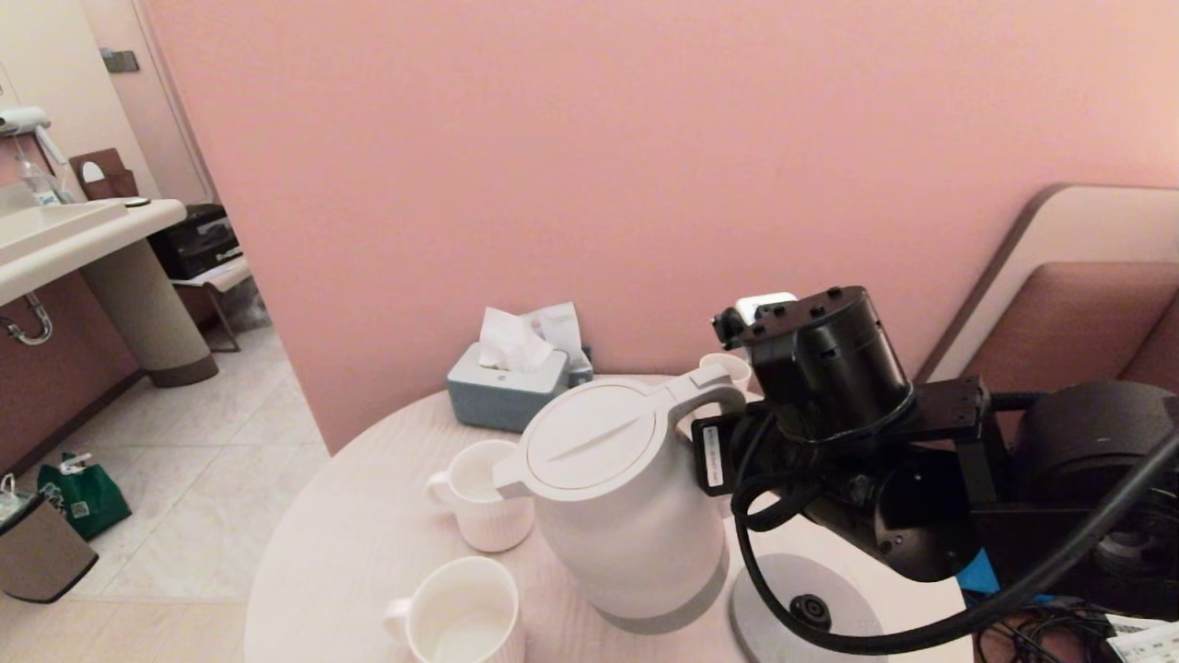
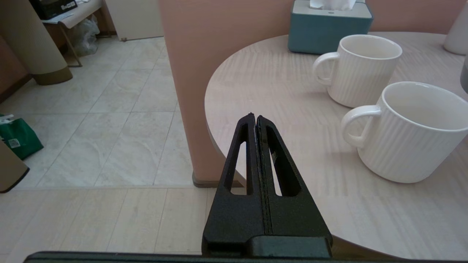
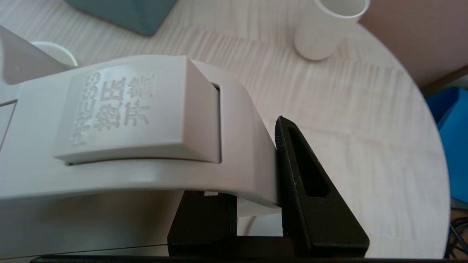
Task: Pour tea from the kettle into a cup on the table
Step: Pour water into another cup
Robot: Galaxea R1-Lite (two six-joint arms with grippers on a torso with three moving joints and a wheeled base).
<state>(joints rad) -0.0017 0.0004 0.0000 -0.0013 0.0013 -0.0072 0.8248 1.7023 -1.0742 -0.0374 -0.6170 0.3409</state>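
Note:
The white kettle [image 1: 626, 516] hangs tilted to the left above the pale round table [image 1: 350, 543], off its grey round base [image 1: 801, 608]. Its spout [image 1: 511, 474] is over the rim of the farther white ribbed cup [image 1: 479, 502]; no stream shows. A second cup [image 1: 461, 612] stands nearer the front edge. My right gripper [image 3: 248, 160] is shut on the kettle's handle [image 3: 146, 120], just behind the press button. My left gripper [image 2: 255, 117] is shut on nothing, by the table's left edge, apart from both cups [image 2: 413, 135].
A teal tissue box [image 1: 507, 387] and a third white cup [image 1: 728, 368] stand at the back of the table against the pink wall. A chair [image 1: 1078, 304] is at the right. On the floor to the left are a green bag [image 1: 83, 497] and a bin [image 1: 37, 552].

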